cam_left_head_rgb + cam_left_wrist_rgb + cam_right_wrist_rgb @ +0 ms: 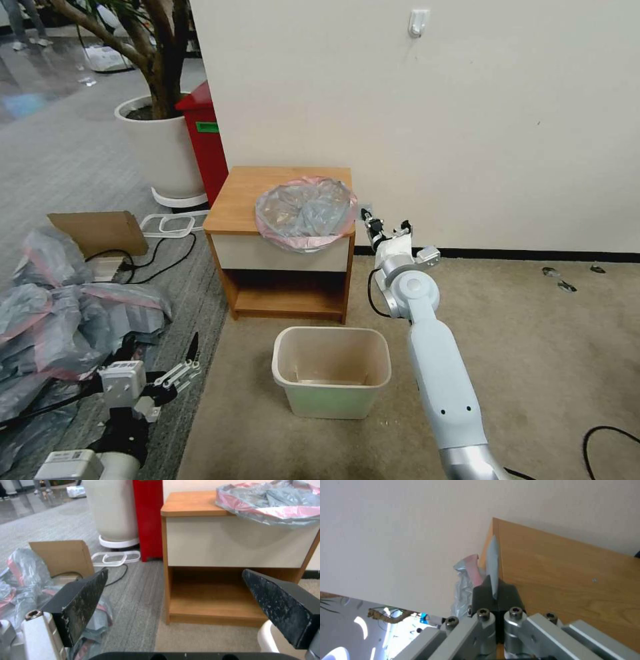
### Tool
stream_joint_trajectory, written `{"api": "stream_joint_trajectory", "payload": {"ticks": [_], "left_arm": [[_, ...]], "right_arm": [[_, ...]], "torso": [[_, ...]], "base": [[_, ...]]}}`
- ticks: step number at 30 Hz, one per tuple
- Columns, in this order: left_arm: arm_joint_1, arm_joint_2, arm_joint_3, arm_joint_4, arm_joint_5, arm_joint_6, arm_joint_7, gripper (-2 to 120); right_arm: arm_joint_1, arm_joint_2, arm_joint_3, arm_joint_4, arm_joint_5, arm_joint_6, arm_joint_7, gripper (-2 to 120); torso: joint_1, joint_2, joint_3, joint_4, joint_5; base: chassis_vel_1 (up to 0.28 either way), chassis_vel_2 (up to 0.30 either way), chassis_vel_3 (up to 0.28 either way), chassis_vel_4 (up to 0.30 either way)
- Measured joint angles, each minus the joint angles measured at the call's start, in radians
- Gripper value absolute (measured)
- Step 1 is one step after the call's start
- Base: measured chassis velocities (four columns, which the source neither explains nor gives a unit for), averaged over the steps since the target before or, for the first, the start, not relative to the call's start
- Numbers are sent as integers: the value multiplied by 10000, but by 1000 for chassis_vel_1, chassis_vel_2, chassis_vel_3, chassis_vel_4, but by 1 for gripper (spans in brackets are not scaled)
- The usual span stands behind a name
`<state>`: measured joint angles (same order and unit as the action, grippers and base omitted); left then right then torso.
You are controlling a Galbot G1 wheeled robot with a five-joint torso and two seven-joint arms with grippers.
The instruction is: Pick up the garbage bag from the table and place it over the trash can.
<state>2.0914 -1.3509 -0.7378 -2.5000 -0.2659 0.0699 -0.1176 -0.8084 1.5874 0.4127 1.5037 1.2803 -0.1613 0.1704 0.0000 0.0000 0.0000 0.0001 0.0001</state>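
The garbage bag (pixel 305 212), translucent grey with a pink band, lies bunched on the right half of the light-wood table (pixel 257 190) and hangs slightly over the front edge. My right gripper (pixel 365 216) is at the table's right side, level with the top. It is shut on a thin fold of the garbage bag (pixel 466 580), pinched in the right gripper (pixel 494 591). The cream trash can (pixel 331 370) stands open on the carpet in front of the table. My left gripper (pixel 190 360) hangs low at the left, open and holding nothing. In its wrist view the left gripper (pixel 180 600) faces the table (pixel 190 505), the garbage bag (pixel 273 502) and the trash can (pixel 266 637).
A heap of grey-and-pink bags (pixel 60 313) and a cardboard piece (pixel 100 230) lie on the floor at the left, with cables nearby. A red bin (pixel 203 140) and a white plant pot (pixel 160 143) stand behind the table's left side. The wall runs right behind the table.
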Motion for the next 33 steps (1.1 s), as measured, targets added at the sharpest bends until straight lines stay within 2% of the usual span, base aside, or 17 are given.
{"api": "stream_joint_trajectory", "payload": {"ticks": [4,6,7,10,12,15,17,23,28,33], "left_arm": [[-10,26,-1,1,31,-3,68,100],[-45,60,-3,1,108,-23,122,100],[-45,60,-3,1,108,-23,122,100],[-65,138,-6,1,141,-31,152,100],[-71,169,-7,2,141,-31,156,100],[-127,298,-15,2,110,-30,166,100],[-141,314,-15,1,99,-31,166,100],[-307,453,23,1,3,-31,185,100],[-401,495,29,1,-80,-29,190,100],[-554,603,28,2,-208,-26,194,100]], "right_arm": [[-261,-163,-145,575,-7,-2,227,0],[-610,-250,-352,1353,81,5,766,0],[-610,-250,-352,1353,81,5,766,0],[-1394,-255,-644,2530,203,30,1412,0],[-1579,-276,-717,2756,218,31,1521,0],[-2583,-454,-1155,3771,258,30,1939,0],[-2772,-501,-1237,3967,260,31,1974,0],[-4199,-1087,-1980,5589,368,-45,2298,0],[-4988,-1522,-2277,6274,322,-46,2670,0],[-5964,-1974,-2533,6622,-151,-77,3579,0]], "torso": [[0,0,-1,-1,0],[0,0,-1,-2,-1],[0,0,-1,-2,-1],[0,0,-2,0,-1],[0,0,-2,0,0],[0,0,-2,-1,0],[0,0,-2,0,-1],[0,0,-2,1,1],[0,1,-1,-1,0],[0,0,-1,-1,0]], "base": [[0,0,0,0],[0,0,0,0],[0,0,0,0],[0,0,0,0],[0,0,0,0],[0,0,0,0],[0,0,0,0],[0,0,0,0],[0,0,0,0],[0,0,0,0]]}}
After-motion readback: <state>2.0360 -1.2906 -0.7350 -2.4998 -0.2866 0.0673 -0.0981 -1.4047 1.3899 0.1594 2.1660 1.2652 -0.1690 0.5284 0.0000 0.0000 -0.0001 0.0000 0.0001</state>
